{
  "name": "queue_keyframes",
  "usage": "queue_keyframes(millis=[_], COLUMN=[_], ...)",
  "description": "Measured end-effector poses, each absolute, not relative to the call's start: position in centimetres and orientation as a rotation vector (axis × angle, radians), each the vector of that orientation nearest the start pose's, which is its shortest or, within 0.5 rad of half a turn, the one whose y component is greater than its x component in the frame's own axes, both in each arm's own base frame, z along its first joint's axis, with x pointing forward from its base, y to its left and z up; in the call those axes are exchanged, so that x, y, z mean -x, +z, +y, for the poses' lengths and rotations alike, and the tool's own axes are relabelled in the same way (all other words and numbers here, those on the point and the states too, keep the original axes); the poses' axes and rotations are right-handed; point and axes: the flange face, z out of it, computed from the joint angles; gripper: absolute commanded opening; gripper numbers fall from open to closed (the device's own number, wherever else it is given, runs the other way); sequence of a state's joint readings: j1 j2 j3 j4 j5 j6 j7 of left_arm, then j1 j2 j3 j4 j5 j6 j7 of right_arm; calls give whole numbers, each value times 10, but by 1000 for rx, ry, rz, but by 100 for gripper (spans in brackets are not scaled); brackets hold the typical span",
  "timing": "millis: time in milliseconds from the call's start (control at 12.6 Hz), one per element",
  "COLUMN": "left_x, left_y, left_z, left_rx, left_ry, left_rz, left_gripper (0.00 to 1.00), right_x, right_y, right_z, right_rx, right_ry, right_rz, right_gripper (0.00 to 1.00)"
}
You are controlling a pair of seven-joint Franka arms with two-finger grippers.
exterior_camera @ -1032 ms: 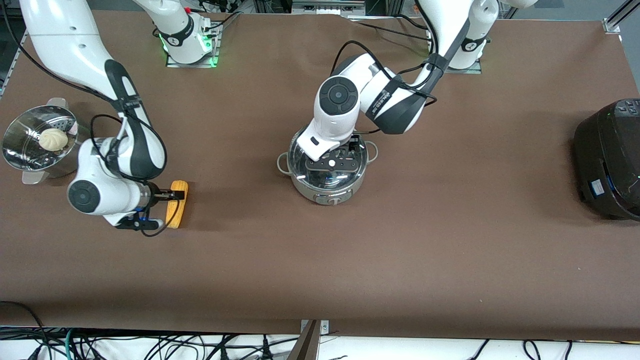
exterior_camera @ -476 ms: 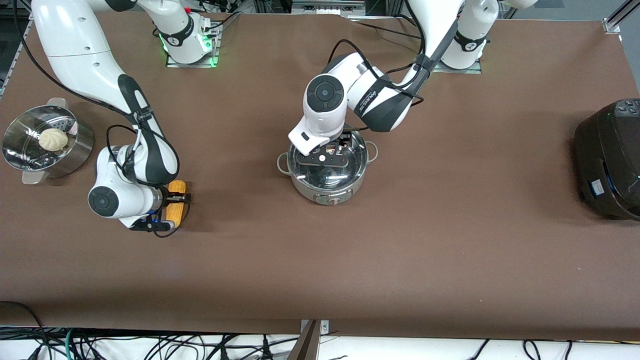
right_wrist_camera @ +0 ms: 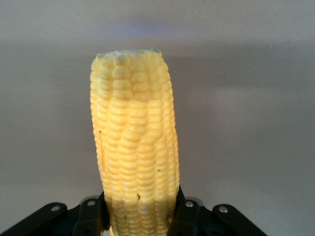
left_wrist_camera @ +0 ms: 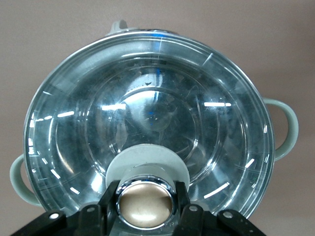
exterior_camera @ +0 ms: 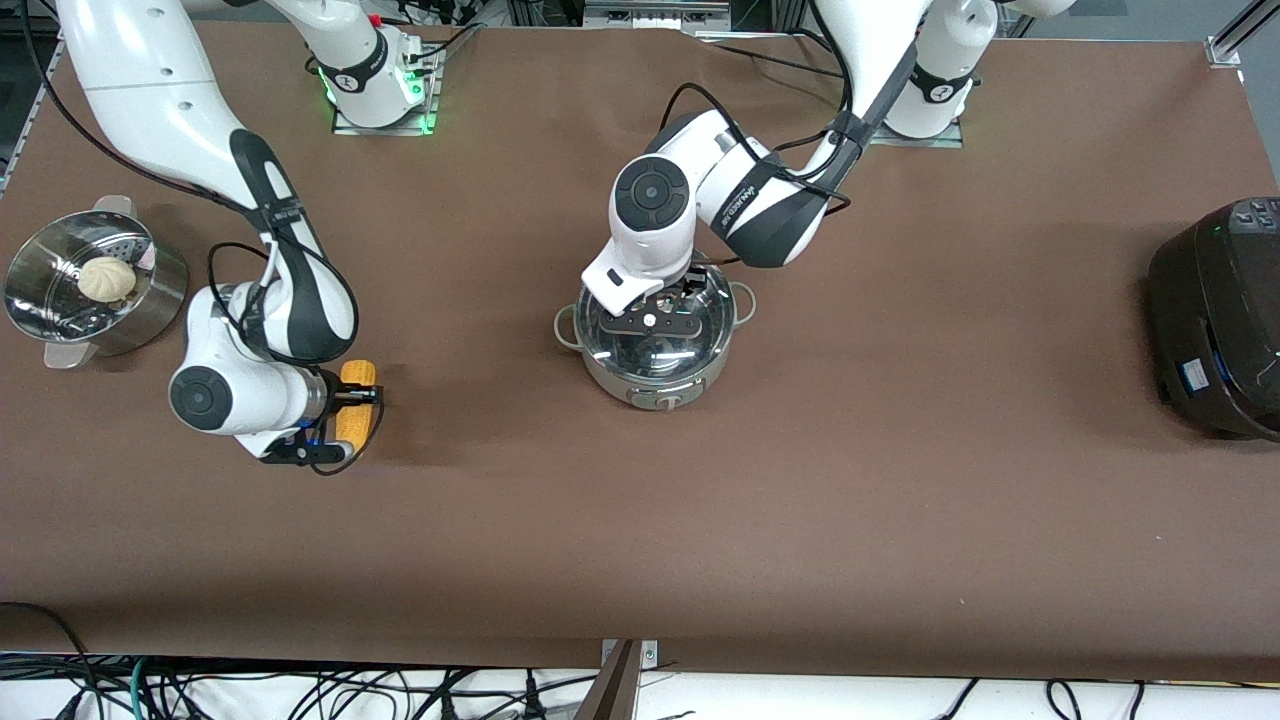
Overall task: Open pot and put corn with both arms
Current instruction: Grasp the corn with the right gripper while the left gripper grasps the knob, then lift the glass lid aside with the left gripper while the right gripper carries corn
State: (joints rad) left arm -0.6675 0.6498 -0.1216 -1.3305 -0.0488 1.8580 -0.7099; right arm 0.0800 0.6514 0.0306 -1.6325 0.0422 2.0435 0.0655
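- Steel pot [exterior_camera: 655, 345] sits at the middle of the frame, glass lid [exterior_camera: 655, 330] on, its knob panel facing the camera.
- Left gripper [exterior_camera: 668, 300] is down on the lid; in the left wrist view its fingers [left_wrist_camera: 109, 201] clamp the shiny knob [left_wrist_camera: 146, 204] at the lid's centre.
- Both grey loop handles show in that wrist view, one at each side of the pot [left_wrist_camera: 147, 118].
- Over at the middle left of the frame, the right gripper [exterior_camera: 352, 396] is clamped on the corn [exterior_camera: 355, 412].
- Right wrist view has the corn [right_wrist_camera: 135, 152] standing out between the black fingers [right_wrist_camera: 93, 211], squeezed near one end, brown tabletop past it.
- I cannot tell whether the corn touches the table [exterior_camera: 700, 520] or is just off it.
- Steamer basket [exterior_camera: 85, 285] with a white bun [exterior_camera: 107, 279] sits at the left edge of the frame, toward the right arm's end.
- Black cooker [exterior_camera: 1220, 320] sits at the right edge, well apart from the pot.
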Motion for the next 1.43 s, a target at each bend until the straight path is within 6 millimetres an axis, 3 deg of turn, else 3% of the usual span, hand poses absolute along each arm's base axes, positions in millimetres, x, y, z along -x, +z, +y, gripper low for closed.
queue_keyframes(millis=[159, 397, 635, 714, 873, 1032, 1111, 1270, 1429], left_x=[-515, -521, -551, -558, -568, -589, -601, -623, -641], left_y=[357, 419, 481, 497, 517, 518, 510, 480, 429], left_z=[-497, -472, -397, -364, -299, -231, -198, -137, -76], left_rx=[3140, 3110, 3065, 3051, 2984, 2934, 2937, 2974, 3028], left_ry=[260, 285, 361, 403, 493, 529, 557, 579, 541], left_rz=[66, 23, -64, -34, 6, 41, 72, 146, 237], left_gripper=[0, 0, 0, 0, 0, 0, 0, 0, 0], right_x=[-659, -656, -654, -651, -639, -615, -600, -574, -560], right_y=[257, 299, 318, 328, 361, 394, 401, 397, 378], right_z=[84, 119, 143, 165, 239, 321, 356, 409, 446], right_rx=[3079, 3064, 3045, 3028, 2974, 2934, 2928, 2937, 2939], right_ry=[331, 266, 232, 219, 178, 144, 139, 150, 158], right_rz=[-25, 3, -3, 29, 101, 116, 100, 67, 50], right_gripper=[0, 0, 0, 0, 0, 0, 0, 0, 0])
